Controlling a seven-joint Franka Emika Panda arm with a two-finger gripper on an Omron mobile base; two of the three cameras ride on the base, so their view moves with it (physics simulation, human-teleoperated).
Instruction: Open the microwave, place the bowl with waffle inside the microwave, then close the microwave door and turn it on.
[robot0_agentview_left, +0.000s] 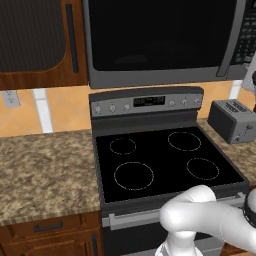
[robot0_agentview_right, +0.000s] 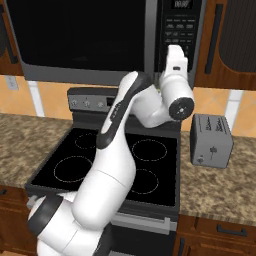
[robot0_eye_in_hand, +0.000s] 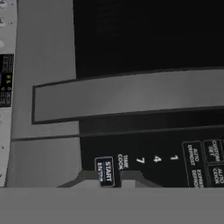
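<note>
- The claw (robot0_eye_in_hand: 108, 178) sits right up against the microwave's button panel (robot0_eye_in_hand: 175, 162), its two dark tips straddling the START key (robot0_eye_in_hand: 105, 169). The tips stand a little apart, holding nothing. I judge it is lined up to push that key, the last step of the task.
- Just above the tips in the hand view runs the long grey bar handle (robot0_eye_in_hand: 127, 99) of the microwave door (robot0_eye_in_hand: 144, 35). The hand is rolled, so the handle lies sideways there.
- In the right base view the arm (robot0_agentview_right: 175, 85) reaches up and far to the panel at the right edge of the microwave (robot0_agentview_right: 80, 40).
- The door looks flush with the steel frame, so it is shut.
- The bowl and waffle cannot be made out behind the black glass.
- Below lies the stove (robot0_agentview_left: 165, 160), burners bare, and a toaster (robot0_agentview_right: 211, 140) stands on the worktop (robot0_agentview_left: 45, 170) to its right.
</note>
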